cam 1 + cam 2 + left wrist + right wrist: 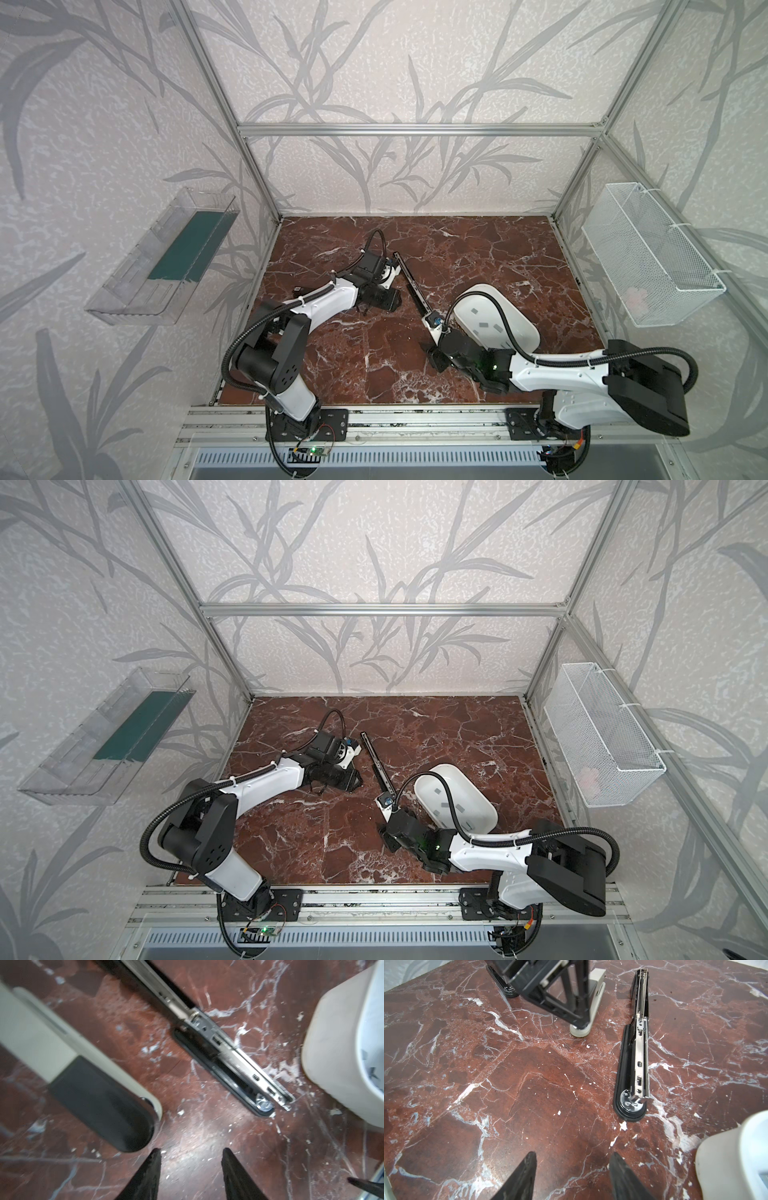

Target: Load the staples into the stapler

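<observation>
A black stapler (pixel 409 282) (pixel 376 762) lies opened out flat on the red marble table, its metal channel facing up (pixel 234 1057) (pixel 636 1064). The staples (pixel 484 324) (pixel 444 804) are small grey strips inside a white tub (pixel 519 332) (pixel 482 812) just right of the stapler. My left gripper (pixel 392 305) (pixel 355 781) (pixel 192 1150) hovers low over bare table to the left of the stapler, open and empty. My right gripper (pixel 430 353) (pixel 384 833) (pixel 573 1153) is near the stapler's front end, beside the tub (pixel 737 1157), also open and empty.
A white-and-black stapler-like object (pixel 62 1053) (pixel 591 1001) lies beside my left gripper, partly hidden by it. A clear shelf with a green mat (pixel 166 266) hangs on the left wall. A white wire basket (pixel 648 253) hangs on the right wall.
</observation>
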You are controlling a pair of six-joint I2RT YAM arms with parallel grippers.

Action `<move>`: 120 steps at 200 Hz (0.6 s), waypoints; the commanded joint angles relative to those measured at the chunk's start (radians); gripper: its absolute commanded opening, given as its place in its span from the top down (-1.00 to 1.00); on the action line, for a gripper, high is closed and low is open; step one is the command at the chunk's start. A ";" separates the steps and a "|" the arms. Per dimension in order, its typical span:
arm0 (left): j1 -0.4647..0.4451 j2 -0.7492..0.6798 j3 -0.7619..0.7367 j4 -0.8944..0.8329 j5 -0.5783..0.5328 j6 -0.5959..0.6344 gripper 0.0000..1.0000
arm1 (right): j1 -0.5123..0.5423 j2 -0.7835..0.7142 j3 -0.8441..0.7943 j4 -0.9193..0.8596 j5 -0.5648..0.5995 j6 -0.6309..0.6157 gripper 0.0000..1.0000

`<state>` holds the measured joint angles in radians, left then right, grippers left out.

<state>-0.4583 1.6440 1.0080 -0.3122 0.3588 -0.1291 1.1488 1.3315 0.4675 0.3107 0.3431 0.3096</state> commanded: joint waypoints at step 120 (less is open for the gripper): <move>0.166 -0.511 -0.222 0.144 -0.256 -0.111 -0.25 | -0.007 0.531 0.358 0.325 0.203 -0.109 -0.37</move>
<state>-0.3157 1.2331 0.8680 -0.1947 0.2012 -0.1841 1.1492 1.7069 0.6811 0.5426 0.4786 0.2337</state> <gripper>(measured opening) 0.609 0.657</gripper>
